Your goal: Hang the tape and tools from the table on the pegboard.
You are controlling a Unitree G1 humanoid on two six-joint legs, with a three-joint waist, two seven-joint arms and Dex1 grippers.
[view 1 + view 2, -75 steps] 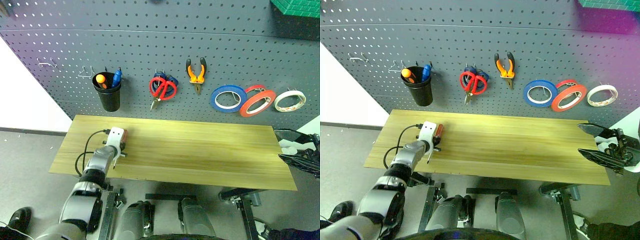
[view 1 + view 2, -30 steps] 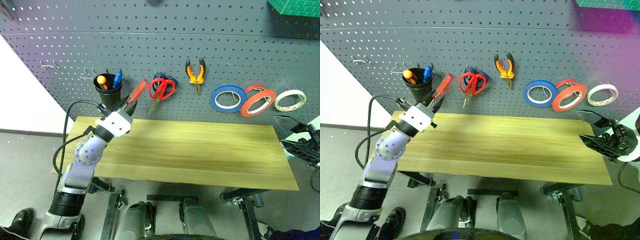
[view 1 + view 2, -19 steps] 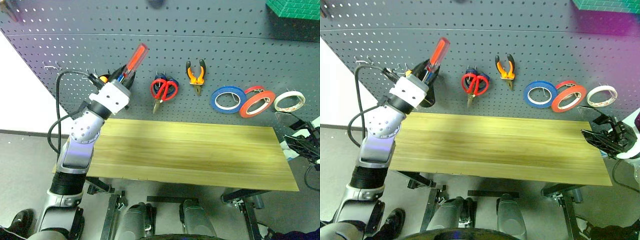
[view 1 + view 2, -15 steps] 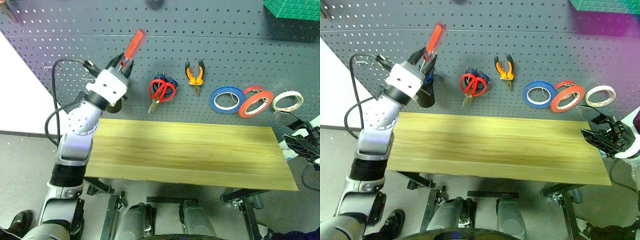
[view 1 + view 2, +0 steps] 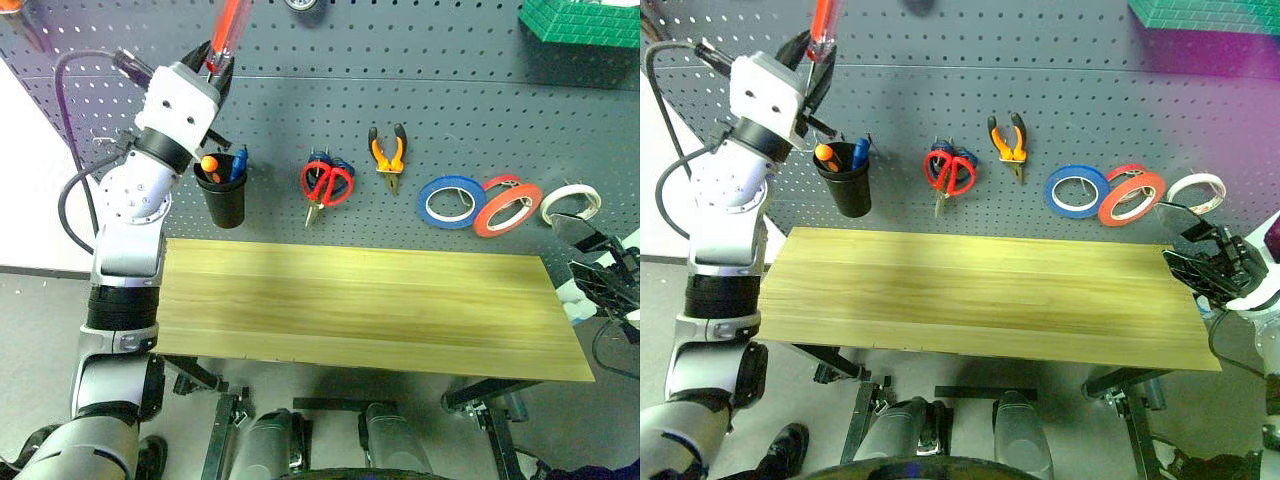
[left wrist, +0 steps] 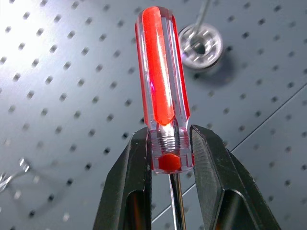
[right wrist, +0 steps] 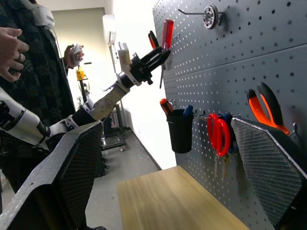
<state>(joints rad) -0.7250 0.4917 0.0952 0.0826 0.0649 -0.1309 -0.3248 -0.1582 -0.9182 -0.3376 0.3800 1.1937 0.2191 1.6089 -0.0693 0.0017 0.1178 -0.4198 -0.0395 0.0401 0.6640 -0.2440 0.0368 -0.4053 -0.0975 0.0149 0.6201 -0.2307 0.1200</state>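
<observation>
My left gripper [image 5: 214,60] is shut on the screwdriver [image 5: 230,22], close under its translucent red handle [image 6: 160,81]. It holds the tool handle-up, high against the dark pegboard [image 5: 420,90], above the black cup [image 5: 222,192]. One black finger [image 6: 132,184] presses each side of the tool's neck. Red scissors [image 5: 326,183], orange-and-black pliers [image 5: 386,153] and the red-orange tape [image 5: 506,208] hang on the board. My right gripper [image 5: 1196,252] stands open and empty past the right end of the wooden table [image 5: 360,300].
A blue roll [image 5: 452,200], a small red roll [image 5: 508,181] and a white roll [image 5: 572,202] hang beside the tape. A hook with a round metal disc [image 6: 201,40] juts out near the screwdriver. A green box [image 5: 580,20] sits top right. A person [image 7: 29,72] stands behind.
My left arm has lifted the screwdriver off the table and swung it up past the black cup, high against the pegboard. The right gripper has risen a little and turned, and stayed open.
</observation>
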